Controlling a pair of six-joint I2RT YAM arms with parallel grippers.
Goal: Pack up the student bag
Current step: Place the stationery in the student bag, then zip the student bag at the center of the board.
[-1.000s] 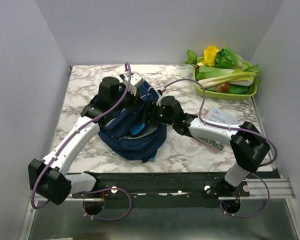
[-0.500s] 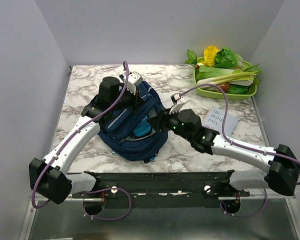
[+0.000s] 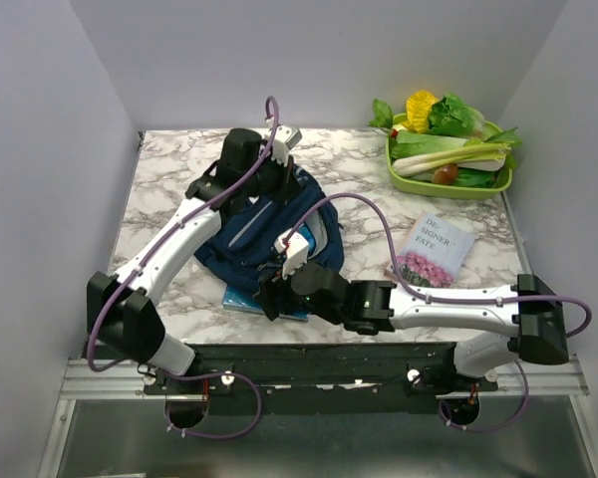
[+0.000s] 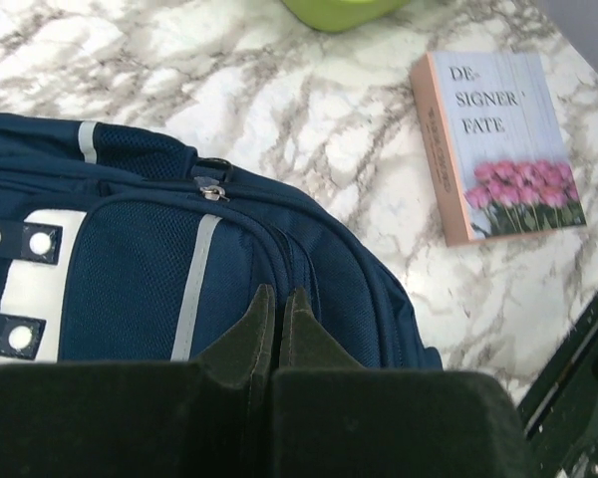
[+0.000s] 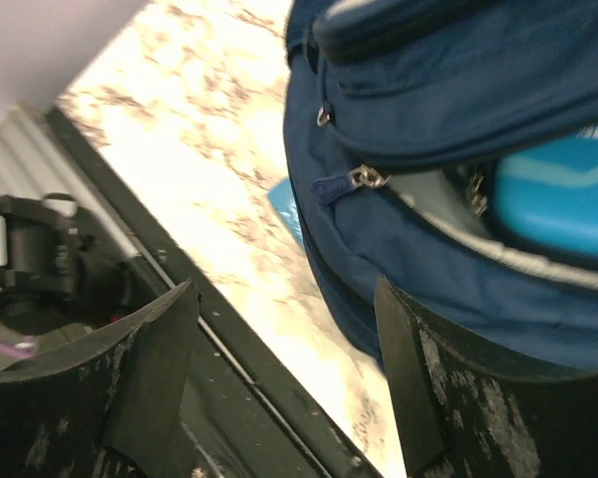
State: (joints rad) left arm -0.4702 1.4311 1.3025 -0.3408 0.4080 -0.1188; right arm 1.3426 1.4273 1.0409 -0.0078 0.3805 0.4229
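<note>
The student bag (image 3: 264, 224) lies left of centre on the table, its main zip gaping over a light blue item (image 5: 558, 204). Our left gripper (image 4: 274, 317), jaws pressed together, grips its far end. Our right gripper (image 5: 284, 309), jaws wide, faces the near zip pull (image 5: 364, 177). We judge packing half done: the book (image 4: 503, 139) lies outside, and loading it needs the mouth held open.

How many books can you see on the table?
1: the book right of the bag. A blue flat thing under the bag's near edge may be another.
</note>
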